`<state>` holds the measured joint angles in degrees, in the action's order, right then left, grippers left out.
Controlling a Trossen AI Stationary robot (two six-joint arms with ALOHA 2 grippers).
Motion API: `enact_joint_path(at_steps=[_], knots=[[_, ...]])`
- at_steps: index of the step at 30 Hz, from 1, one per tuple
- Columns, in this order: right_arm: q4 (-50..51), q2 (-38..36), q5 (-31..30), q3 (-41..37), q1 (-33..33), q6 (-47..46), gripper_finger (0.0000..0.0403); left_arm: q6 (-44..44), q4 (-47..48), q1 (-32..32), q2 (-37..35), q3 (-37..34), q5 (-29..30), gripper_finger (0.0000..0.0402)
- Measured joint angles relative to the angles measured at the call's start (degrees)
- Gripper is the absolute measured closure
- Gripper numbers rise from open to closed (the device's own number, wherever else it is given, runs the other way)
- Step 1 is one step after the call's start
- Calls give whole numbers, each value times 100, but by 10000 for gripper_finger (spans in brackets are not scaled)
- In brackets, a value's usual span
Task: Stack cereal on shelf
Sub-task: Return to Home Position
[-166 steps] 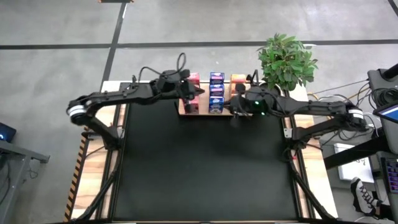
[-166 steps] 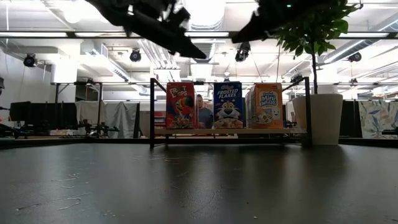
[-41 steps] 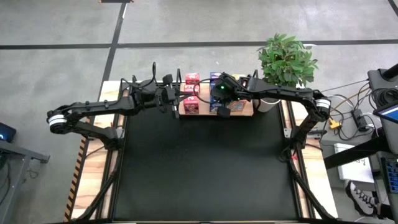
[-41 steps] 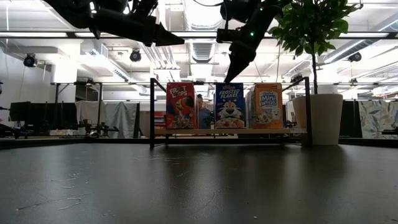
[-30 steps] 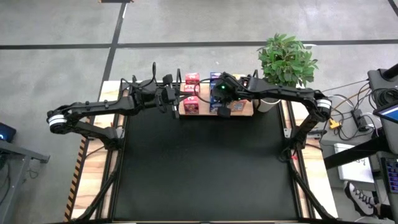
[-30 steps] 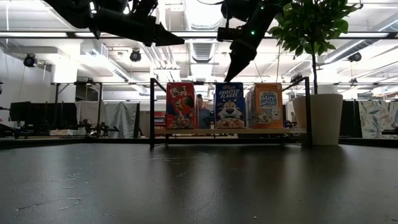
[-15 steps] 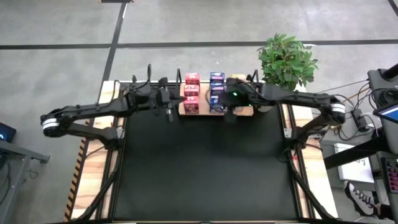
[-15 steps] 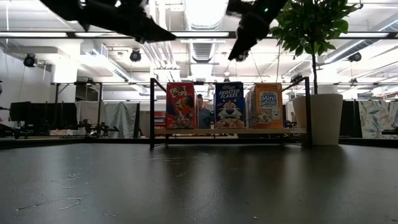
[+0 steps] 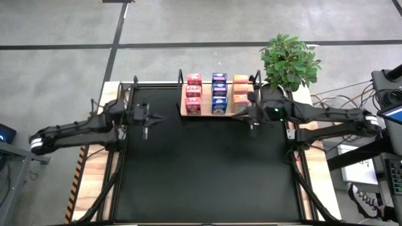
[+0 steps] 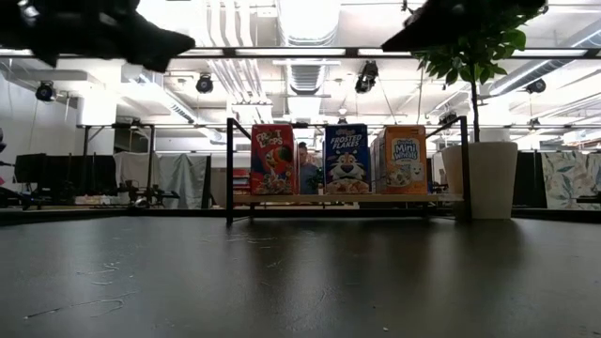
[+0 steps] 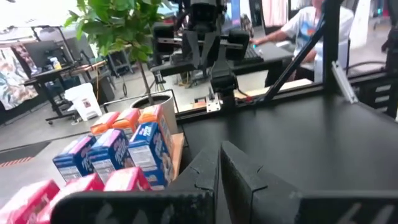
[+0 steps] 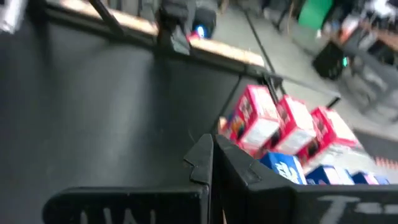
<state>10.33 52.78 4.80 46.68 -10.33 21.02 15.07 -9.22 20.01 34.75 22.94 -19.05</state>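
The shelf (image 9: 217,113), a light-wood board in a thin black frame, stands at the middle of the table's far edge. On it the cereal boxes stand upright in three rows: red (image 9: 193,94), blue (image 9: 218,93) and orange (image 9: 240,91). The low view shows the front ones, red (image 10: 273,160), blue (image 10: 345,160) and orange (image 10: 404,160). My left gripper (image 9: 161,117) hovers shut, left of the shelf and above the table, its shut fingers (image 11: 219,168) pointing level. My right gripper (image 9: 237,116) hovers shut just near of the shelf's right part, its shut fingers (image 12: 211,155) empty.
A potted plant (image 9: 289,59) in a white pot (image 10: 486,178) stands at the far right, next to the shelf. The black tabletop (image 9: 207,169) lies wide and bare in front of the shelf. A person (image 11: 311,25) sits beyond the table.
Both grippers have drawn back from the shelf, staying shut. My left gripper has gone toward the table's left edge and a little nearer. My right gripper has left the blue row, gone toward the right edge and tipped from slanting down to nearly level. The boxes have not moved.
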Motion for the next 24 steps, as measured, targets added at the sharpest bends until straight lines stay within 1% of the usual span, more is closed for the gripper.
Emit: enact_joint_path(at_steps=[5, 10, 14, 18, 22, 24], knots=[[-717, -808, 326, -927, -4, 24, 394, -278, -17, 0, -828, -527, 0, 402], [-1129, -1483, 334, -1642, -4, 7, 394, -455, -17, 0, -1352, -840, -1, 402], [-1325, -1950, 335, -2124, -4, -70, 394, -507, -6, 0, -1609, -1056, -2, 402], [-1409, -2347, 334, -2504, -4, -90, 394, -688, -166, 0, -1769, -1235, -2, 402], [-1587, -2714, 330, -2875, -4, -61, 394, -811, -131, 0, -1900, -1401, -5, 402], [-1575, -2937, 325, -3032, -4, -35, 394, -832, -148, 0, -1970, -1467, -99, 402]])
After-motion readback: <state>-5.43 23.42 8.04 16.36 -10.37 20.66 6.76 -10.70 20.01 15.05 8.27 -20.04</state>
